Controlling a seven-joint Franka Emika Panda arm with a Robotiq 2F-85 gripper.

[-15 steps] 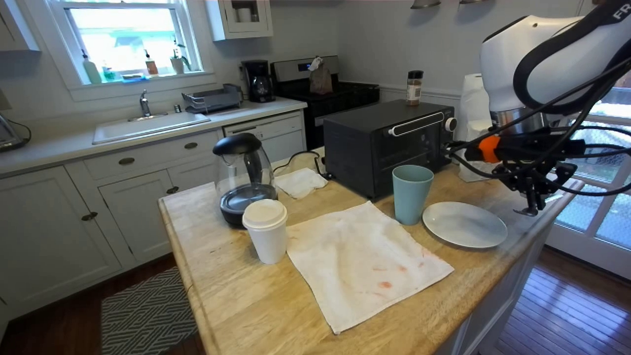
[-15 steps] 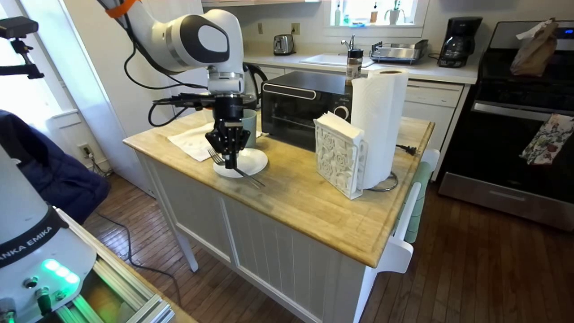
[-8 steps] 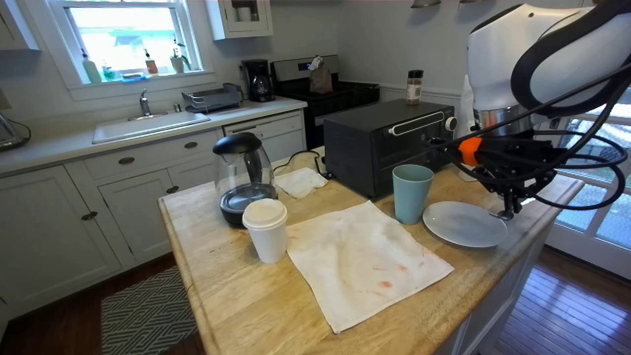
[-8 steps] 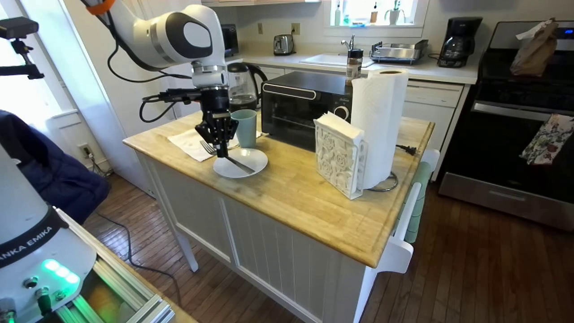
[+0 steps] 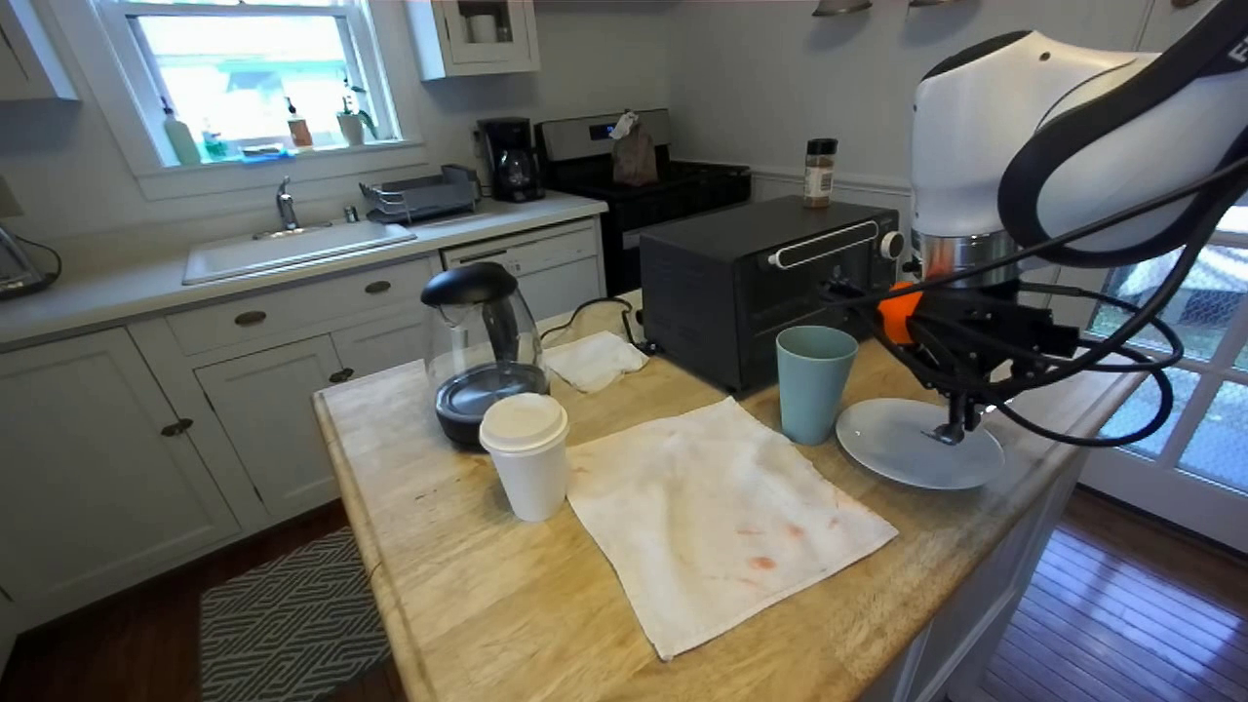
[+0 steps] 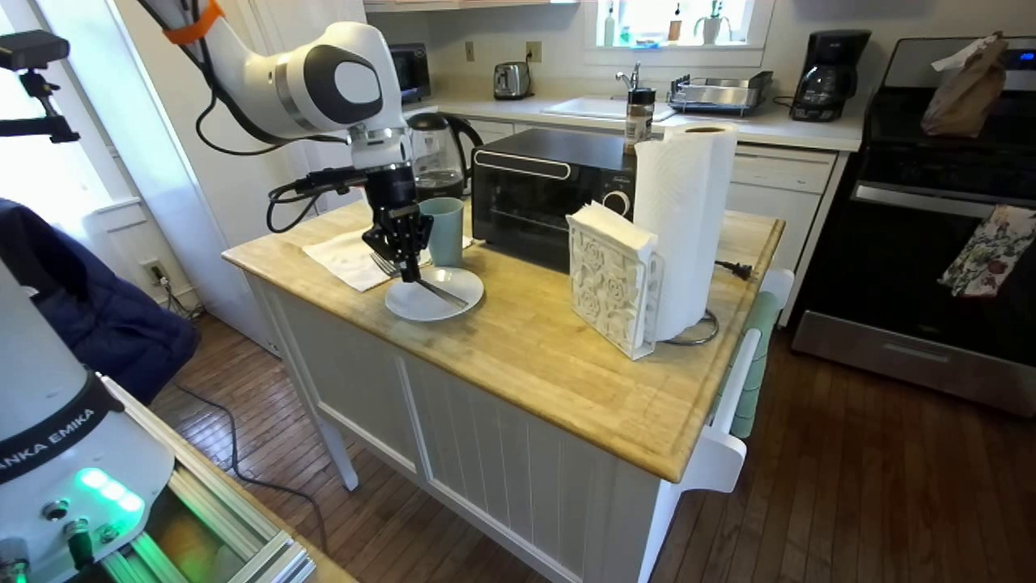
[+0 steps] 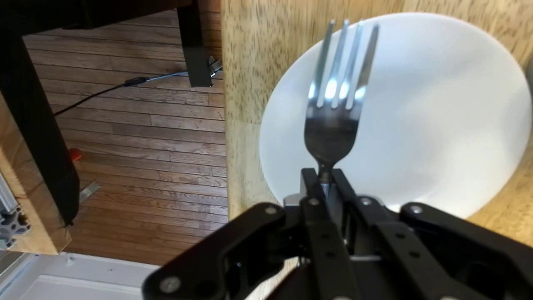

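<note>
While the gripper pinches the fork just below its head, the fork is over the plate | not clear whether fork and plate touch | the cup stands upright just beside the plate | the cloth lies on the counter, near the cup

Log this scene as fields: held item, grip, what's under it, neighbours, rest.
held: silver metal four-tined fork
grip: black two-finger gripper, shut on the fork close behind its head
under: round white plate; contact unclear
beside plate: tall teal tapered cup, upright
cloth: white square cloth with reddish stains, spread on the pale wooden tabletop
appliances: black box-shaped toaster oven, topped by a black-capped spice jar; clear glass kettle with black lid
beside kettle: white lidded paper cup
paper goods: white paper-towel roll next to white rose-patterned napkin holder
</note>
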